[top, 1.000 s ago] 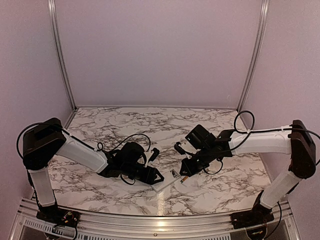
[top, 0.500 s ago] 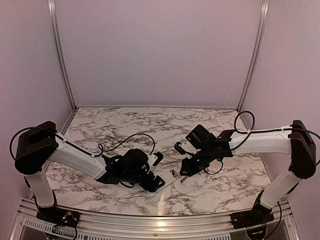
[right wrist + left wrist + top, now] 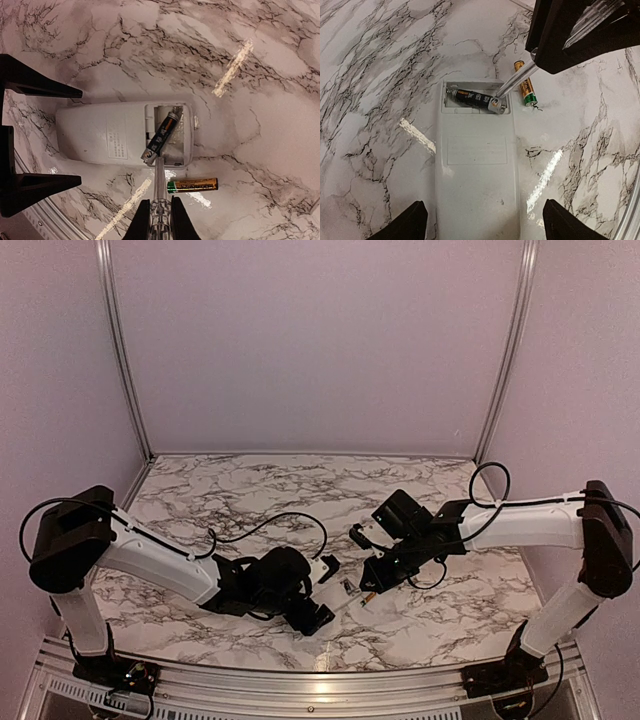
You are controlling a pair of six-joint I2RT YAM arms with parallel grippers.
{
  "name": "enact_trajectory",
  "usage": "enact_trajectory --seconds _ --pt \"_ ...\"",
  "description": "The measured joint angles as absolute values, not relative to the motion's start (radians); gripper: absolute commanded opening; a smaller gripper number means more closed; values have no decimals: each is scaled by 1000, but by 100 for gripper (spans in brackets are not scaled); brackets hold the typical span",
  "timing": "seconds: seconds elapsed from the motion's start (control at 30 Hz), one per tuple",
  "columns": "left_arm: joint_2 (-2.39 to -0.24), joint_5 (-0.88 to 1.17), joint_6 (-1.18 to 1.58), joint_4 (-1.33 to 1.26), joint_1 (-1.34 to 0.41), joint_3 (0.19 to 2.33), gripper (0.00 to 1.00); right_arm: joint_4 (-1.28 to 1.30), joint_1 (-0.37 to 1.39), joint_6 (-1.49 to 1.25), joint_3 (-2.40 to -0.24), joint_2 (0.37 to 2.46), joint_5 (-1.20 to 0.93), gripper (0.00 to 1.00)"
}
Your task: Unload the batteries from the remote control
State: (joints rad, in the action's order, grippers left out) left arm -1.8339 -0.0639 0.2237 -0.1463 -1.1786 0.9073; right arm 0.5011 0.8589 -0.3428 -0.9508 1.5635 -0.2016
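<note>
Looking down past our left hand (image 3: pixel 490 225), we find it spread wide apart, one finger on each side of the remote control (image 3: pixel 476 165) and neither touching it. The remote control is a flat white bar lying back-up on the marbled table (image 3: pixel 370 60). It runs straight away from this hand and has a faint rectangular panel moulded into its middle. At its far end the battery bay (image 3: pixel 179 131) stands uncovered.

Inside the bay we see the dark battery (image 3: pixel 472 97) lying at a slant rather than seated flat. Its silvery end cap points toward our right hand (image 3: pixel 159 220). That hand is clamped together on a thin clear-grey rod (image 3: pixel 158 182), which reaches forward from between its fingers. The rod's tip meets the dark battery's near end.

Out of the bay, the orange-gold battery (image 3: pixel 192 185) lies on its side on the table. It sits between the right hand and the remote control's open end, just beside the rod. One end carries a green band. We cannot tell whether it touches the rod.
</note>
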Motion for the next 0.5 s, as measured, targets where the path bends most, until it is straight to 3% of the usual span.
enact_trajectory --seconds 0.27,0.43,0.5 --pt "-1885 -116 198 -113 -1192 943 77 501 859 -343 -950 1563 -201 0" --pt "-1890 -139 192 -106 -1196 953 49 500 859 -343 -949 1562 -201 0" --pt "-1895 -141 174 -106 -1199 953 44 496 859 -343 -947 1562 -201 0"
